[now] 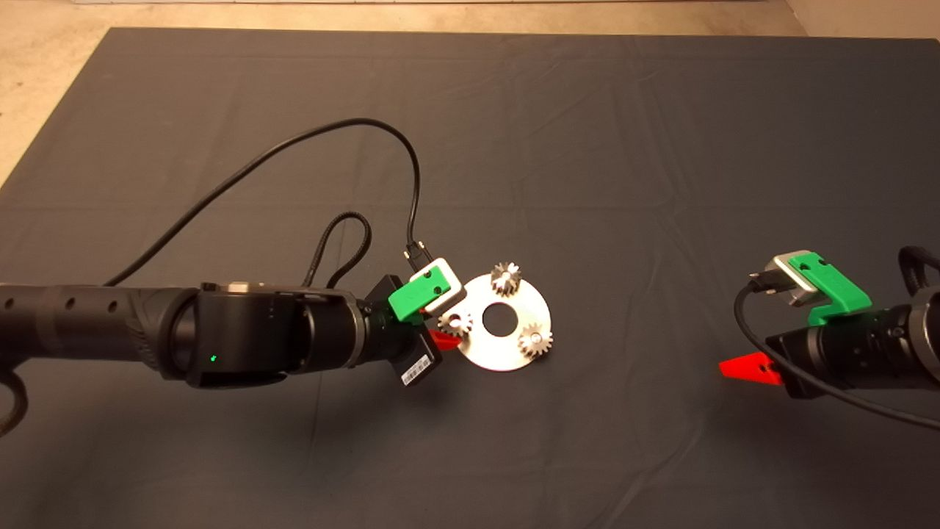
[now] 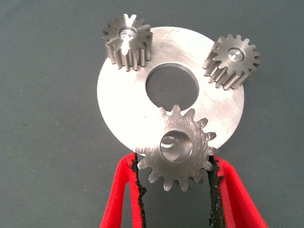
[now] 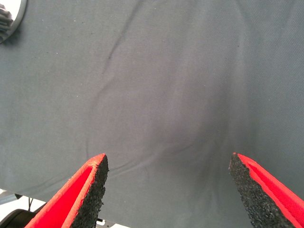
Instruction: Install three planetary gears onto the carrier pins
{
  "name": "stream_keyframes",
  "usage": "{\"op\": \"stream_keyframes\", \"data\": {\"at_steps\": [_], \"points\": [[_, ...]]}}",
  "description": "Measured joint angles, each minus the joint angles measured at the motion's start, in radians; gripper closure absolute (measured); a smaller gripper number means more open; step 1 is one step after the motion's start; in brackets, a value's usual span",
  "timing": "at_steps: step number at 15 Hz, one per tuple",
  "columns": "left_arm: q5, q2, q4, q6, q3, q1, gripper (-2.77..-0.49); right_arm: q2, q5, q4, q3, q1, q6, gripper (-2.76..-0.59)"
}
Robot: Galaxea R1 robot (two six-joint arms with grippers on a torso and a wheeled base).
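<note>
Planetary gears: two [image 2: 127, 46] [image 2: 232, 60] sit on carrier pins of the disc [image 2: 118, 109]; a third gear [image 2: 178, 147] sits over the disc's left edge.
Left claw [image 2: 176, 176]: pinching the third gear.
Right claw [image 3: 168, 183]: spread, well apart over the mat [image 3: 180, 85].

Three planetary gears [image 1: 506, 278] sit over one round silver disc [image 1: 490, 353], at its twelve, four and nine o'clock. Two carrier pins [image 2: 128, 33] show through gear bores; the third cannot be made out. Two arms, one dark mat [image 1: 631, 147].
</note>
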Motion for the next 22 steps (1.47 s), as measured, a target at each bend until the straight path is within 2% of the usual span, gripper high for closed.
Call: {"op": "stream_keyframes", "data": {"at_steps": [2, 7, 9, 12, 14, 21, 22], "points": [[0.000, 0.006, -0.001, 0.001, 0.000, 0.017, -0.55, 0.000, 0.000, 0.000, 0.000, 0.000, 0.000, -1.89], [-0.006, 0.007, 0.000, 0.001, -0.004, 0.019, -0.55, 0.000, 0.000, 0.000, 0.000, 0.000, 0.000, -1.89], [-0.008, 0.014, 0.000, 0.016, -0.022, 0.019, -0.55, 0.001, 0.000, 0.002, 0.000, 0.000, 0.000, -1.89], [-0.030, 0.022, 0.000, 0.023, -0.048, 0.020, -0.55, 0.000, 0.000, 0.007, 0.000, 0.000, 0.000, -1.89], [-0.047, 0.024, 0.001, 0.025, -0.048, 0.037, -0.55, 0.000, 0.000, 0.009, 0.000, 0.000, 0.000, -1.89], [-0.054, 0.026, 0.004, 0.028, -0.052, 0.038, -0.55, 0.000, 0.000, 0.011, 0.000, 0.000, 0.000, -1.89], [-0.058, 0.026, 0.004, 0.046, -0.055, 0.038, -0.55, 0.000, 0.000, 0.011, 0.000, 0.000, 0.000, -1.89]]}}
